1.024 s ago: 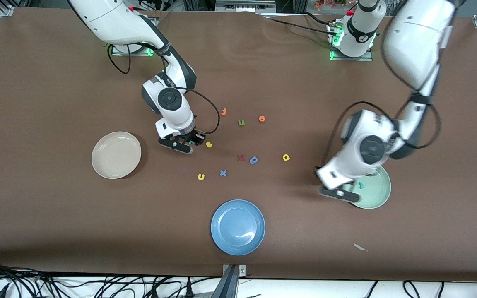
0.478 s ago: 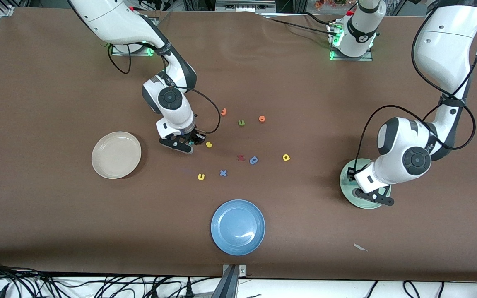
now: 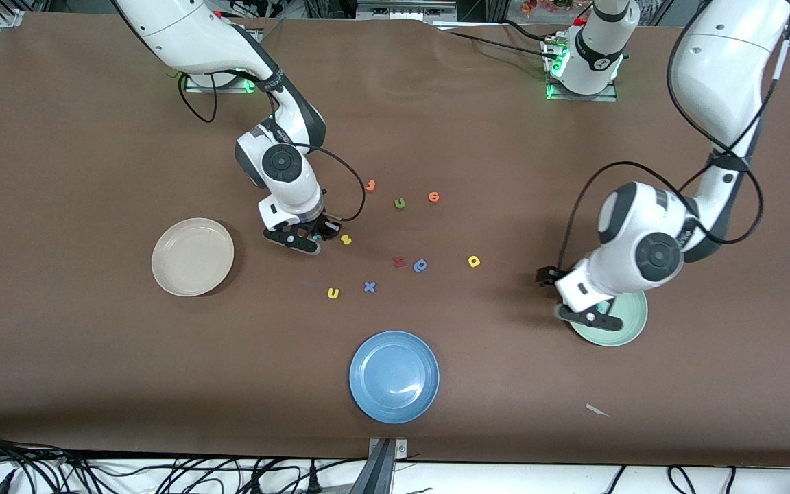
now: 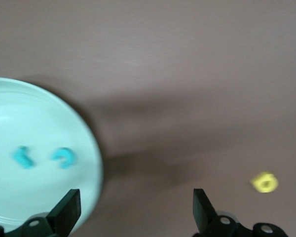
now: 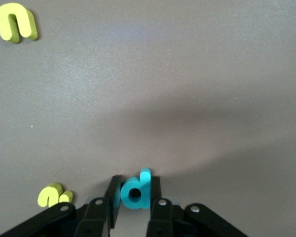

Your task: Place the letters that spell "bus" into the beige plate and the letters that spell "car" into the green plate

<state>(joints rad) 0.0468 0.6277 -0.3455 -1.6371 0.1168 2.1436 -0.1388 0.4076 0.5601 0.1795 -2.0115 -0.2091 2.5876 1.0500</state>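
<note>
1. Teal "b" (image 5: 134,192) sits pinched between the fingers of the right end effector (image 5: 133,197), down at the desk (image 3: 93,137) beside the yellow "s" (image 3: 345,239).
2. Left end effector (image 4: 133,210) hangs spread wide over the green plate's (image 3: 631,329) rim; teal "c" (image 4: 64,157) and teal "r" (image 4: 22,157) lie inside.
3. Beige plate (image 3: 193,256) holds no letters.

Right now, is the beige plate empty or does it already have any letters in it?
Empty. The front view shows the beige plate with a bare cream surface; the right gripper is shut on the teal "b" just above the table.
</note>
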